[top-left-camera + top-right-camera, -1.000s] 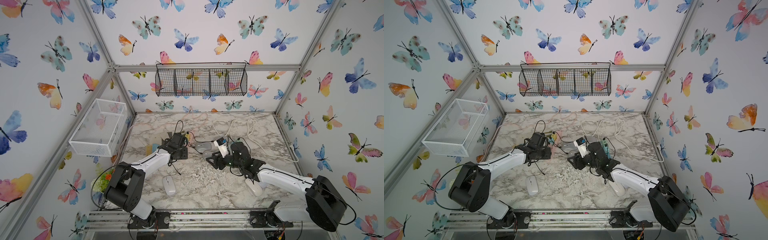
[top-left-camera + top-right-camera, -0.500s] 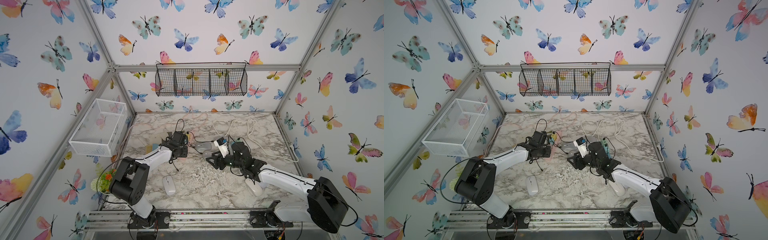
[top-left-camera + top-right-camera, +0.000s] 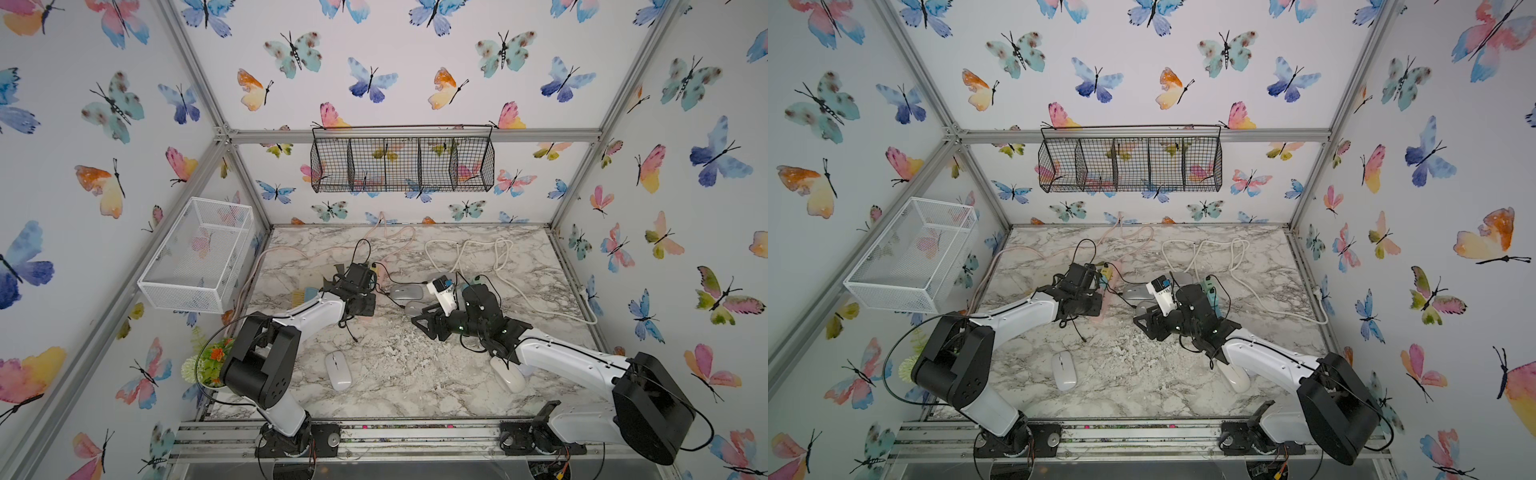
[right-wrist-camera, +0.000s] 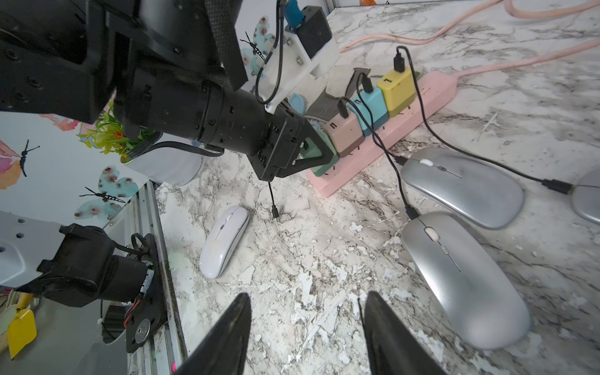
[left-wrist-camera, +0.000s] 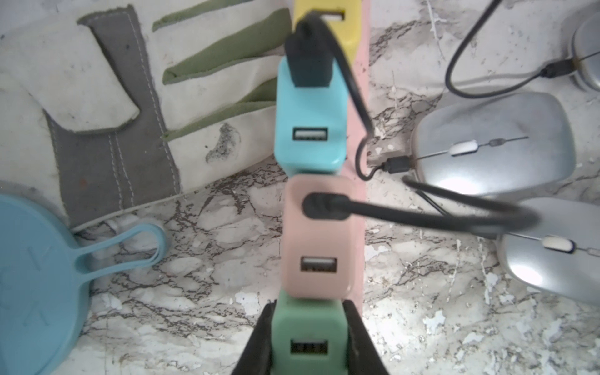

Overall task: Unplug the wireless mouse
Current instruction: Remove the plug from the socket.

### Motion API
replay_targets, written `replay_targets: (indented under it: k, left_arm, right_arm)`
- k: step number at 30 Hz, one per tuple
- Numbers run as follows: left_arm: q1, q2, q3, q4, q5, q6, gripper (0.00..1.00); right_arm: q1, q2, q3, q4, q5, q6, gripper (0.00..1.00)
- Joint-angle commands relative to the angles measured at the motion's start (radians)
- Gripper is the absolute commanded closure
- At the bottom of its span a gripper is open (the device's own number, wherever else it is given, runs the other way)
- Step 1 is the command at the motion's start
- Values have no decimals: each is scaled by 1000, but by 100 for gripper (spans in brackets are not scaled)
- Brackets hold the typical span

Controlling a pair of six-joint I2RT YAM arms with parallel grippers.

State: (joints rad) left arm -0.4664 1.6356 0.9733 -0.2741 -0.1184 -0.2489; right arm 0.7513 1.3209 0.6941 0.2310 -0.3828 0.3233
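Clamping the green charger [image 5: 308, 334] at the end of the pink power strip [image 4: 435, 87], the left gripper [image 5: 308, 305] grips firmly. The right gripper [image 4: 306, 295] hangs agape and empty beside a cabled silver mouse [image 4: 461, 279], middle of the worktop [image 4: 308, 246]. Risk: a sideways tug could drag the mouse or unseat the charger.

- Left arm [image 3: 316, 309] and right arm [image 3: 561, 357]: white links, bulky black joints, small dark screws.
- Thin black cables [image 4: 181, 146] loop alongside.
- Fingers [image 4: 227, 334]: black, tapered.
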Motion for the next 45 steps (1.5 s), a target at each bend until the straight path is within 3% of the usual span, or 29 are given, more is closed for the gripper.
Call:
replay_targets:
  k: [1, 6, 9, 15, 24, 45]
  left_arm:
    - [2, 1, 10, -33, -9, -15, 83]
    - [4, -54, -48, 44, 160, -88, 94]
    - [4, -82, -96, 104, 253, -149, 98]
    - [4, -100, -138, 182, 384, -211, 100]
    - [21, -122, -185, 214, 404, -227, 100]
    - [35, -125, -258, 258, 409, -231, 100]
  right_arm:
    - [-6, 8, -36, 75, 3, 72, 42]
    - [30, 46, -117, 326, 27, 305, 39]
    - [69, 116, -93, 347, 96, 402, 40]
    - [92, 293, -14, 398, 106, 569, 42]
    - [94, 491, 163, 280, 145, 635, 49]
    - [93, 710, 270, 347, 92, 739, 56]
